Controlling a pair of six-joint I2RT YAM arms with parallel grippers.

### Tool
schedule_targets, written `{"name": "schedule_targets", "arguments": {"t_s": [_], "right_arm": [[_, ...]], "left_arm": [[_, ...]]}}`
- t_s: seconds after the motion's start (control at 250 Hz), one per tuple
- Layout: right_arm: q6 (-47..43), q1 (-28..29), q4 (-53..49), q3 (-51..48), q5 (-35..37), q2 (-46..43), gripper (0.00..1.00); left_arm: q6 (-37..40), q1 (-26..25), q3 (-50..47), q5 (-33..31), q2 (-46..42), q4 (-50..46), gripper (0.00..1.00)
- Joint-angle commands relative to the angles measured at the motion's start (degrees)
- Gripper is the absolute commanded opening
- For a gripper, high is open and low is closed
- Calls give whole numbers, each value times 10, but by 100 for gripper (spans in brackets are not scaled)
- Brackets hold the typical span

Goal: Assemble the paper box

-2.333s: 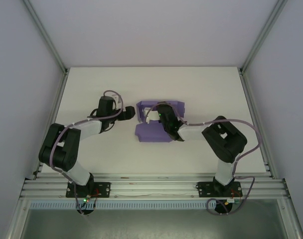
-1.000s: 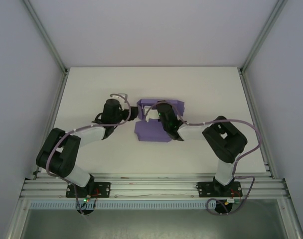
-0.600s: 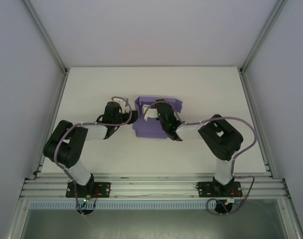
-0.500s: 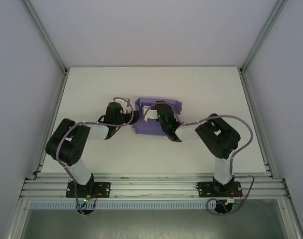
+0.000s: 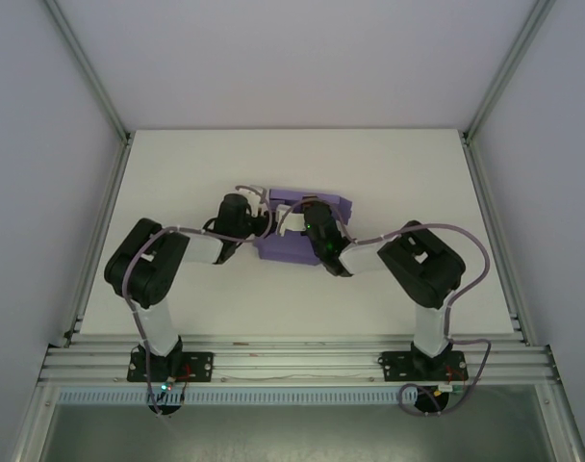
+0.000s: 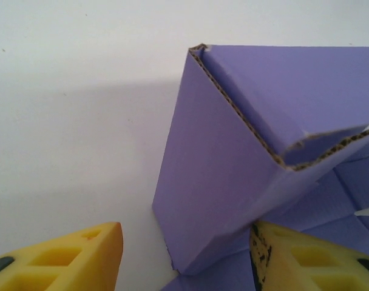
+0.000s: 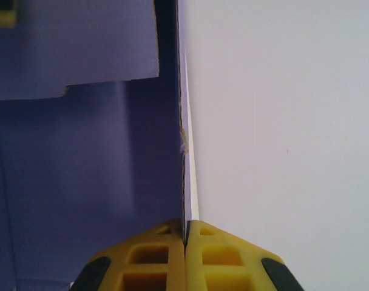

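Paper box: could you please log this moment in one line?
paper box: partly folded, walls raised | left gripper: open, straddling a side wall | right gripper: shut on wall edge

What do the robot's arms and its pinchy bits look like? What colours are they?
The left arm and right arm are made of chunky black joints and smooth white tubes. A thin purplish cable loops along each one. The left end effector and right end effector have bright yellow fingers with square hollows, like little waffles.
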Motion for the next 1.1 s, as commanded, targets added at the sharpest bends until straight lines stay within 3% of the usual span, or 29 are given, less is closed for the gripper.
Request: {"name": "schedule_targets", "arguments": {"t_s": [0.0,0.088,0.404,0.472,0.791,0.927,1.031,1.095], "right_arm": [[20,10,-38,-8,-22,-15,0],[28,9,-65,-7,-27,-21,0],[90,9,-278,29,-88,-55,0],[92,9,-291,36,-85,-51,0],[120,7,-326,63,-95,-46,0],[132,5,-348,70,-107,-48,0],[138,1,-366,75,-114,-50,0],[139,-1,-364,74,-114,-50,0]], "left_arm": [[12,-8,35,-52,14,-6,53],[6,-10,45,-79,20,-20,49],[-10,-12,48,-86,29,0,45],[-8,-13,44,-70,28,16,43],[-32,-29,71,-126,18,-25,20],[-73,-30,75,-156,27,-25,19],[-66,-30,62,-117,29,9,19],[-77,-31,67,-126,32,0,18]]}}
